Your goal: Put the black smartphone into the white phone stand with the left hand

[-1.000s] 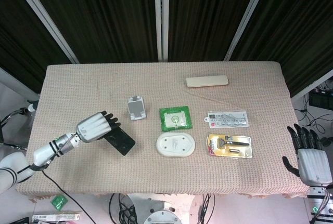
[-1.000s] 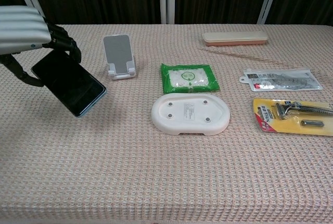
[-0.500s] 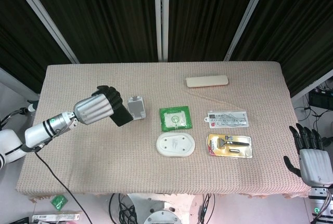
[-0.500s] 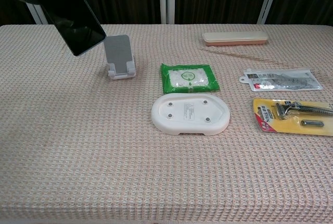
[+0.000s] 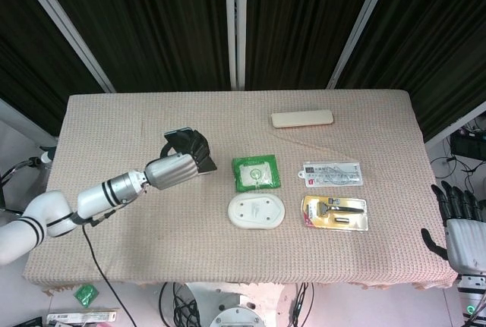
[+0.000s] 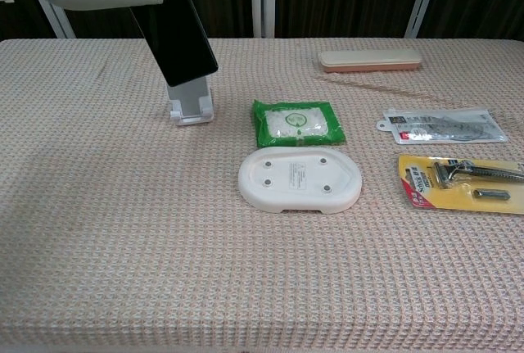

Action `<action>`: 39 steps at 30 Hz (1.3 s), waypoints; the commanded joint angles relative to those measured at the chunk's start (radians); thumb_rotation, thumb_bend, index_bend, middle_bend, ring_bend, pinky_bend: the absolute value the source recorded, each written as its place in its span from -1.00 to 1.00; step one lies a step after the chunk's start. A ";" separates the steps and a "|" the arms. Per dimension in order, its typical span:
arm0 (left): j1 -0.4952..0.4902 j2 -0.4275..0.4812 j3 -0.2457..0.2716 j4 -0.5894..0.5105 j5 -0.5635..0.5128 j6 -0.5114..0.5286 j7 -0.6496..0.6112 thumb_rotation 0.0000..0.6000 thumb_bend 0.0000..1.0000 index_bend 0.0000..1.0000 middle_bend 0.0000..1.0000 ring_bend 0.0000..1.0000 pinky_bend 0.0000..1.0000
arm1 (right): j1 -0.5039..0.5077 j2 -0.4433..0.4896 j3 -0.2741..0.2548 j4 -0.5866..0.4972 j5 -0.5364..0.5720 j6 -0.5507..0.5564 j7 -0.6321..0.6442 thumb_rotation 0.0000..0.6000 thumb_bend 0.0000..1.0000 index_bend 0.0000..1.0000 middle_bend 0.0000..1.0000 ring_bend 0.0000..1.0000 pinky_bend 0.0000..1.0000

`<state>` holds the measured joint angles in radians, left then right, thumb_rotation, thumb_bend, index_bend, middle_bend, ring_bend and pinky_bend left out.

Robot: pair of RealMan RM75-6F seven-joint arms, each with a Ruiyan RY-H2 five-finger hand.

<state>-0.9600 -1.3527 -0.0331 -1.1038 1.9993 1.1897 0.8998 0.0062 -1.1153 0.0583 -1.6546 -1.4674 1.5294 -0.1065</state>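
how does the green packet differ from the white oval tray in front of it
The green packet is a flat, soft-looking rectangle with a printed label; the white oval tray is plain, rounded and thicker, with a raised rim. The packet lies farther from the robot, the tray nearer. The tray shows four small dots on its top; the packet has a round emblem. Both rest flat on the table, untouched by either hand.

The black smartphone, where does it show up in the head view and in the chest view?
Head view: black smartphone left of centre, gripped by the left hand.
Chest view: upper left, hanging over the white phone stand.
Shared landmark: the green packet, just right of it.
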 commanded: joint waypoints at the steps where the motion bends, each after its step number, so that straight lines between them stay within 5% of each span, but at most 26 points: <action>1: -0.038 -0.029 0.006 -0.004 0.029 -0.083 0.085 1.00 -0.24 0.19 0.25 0.02 0.11 | -0.002 0.000 0.001 0.006 0.002 0.002 0.011 1.00 -0.57 -1.00 -1.00 -1.00 -1.00; 18: -0.059 -0.037 -0.014 -0.040 -0.035 -0.259 0.242 1.00 -0.21 0.18 0.23 0.02 0.10 | -0.009 -0.007 0.006 0.042 0.010 0.000 0.057 1.00 -0.57 -1.00 -1.00 -1.00 -1.00; 39: -0.076 -0.110 0.000 0.037 -0.057 -0.282 0.209 1.00 -0.15 0.18 0.23 0.02 0.08 | -0.016 -0.005 0.012 0.056 0.017 0.005 0.079 1.00 -0.58 -1.00 -1.00 -1.00 -1.00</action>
<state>-1.0382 -1.4591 -0.0316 -1.0701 1.9484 0.9083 1.1133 -0.0099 -1.1205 0.0705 -1.5985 -1.4504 1.5343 -0.0273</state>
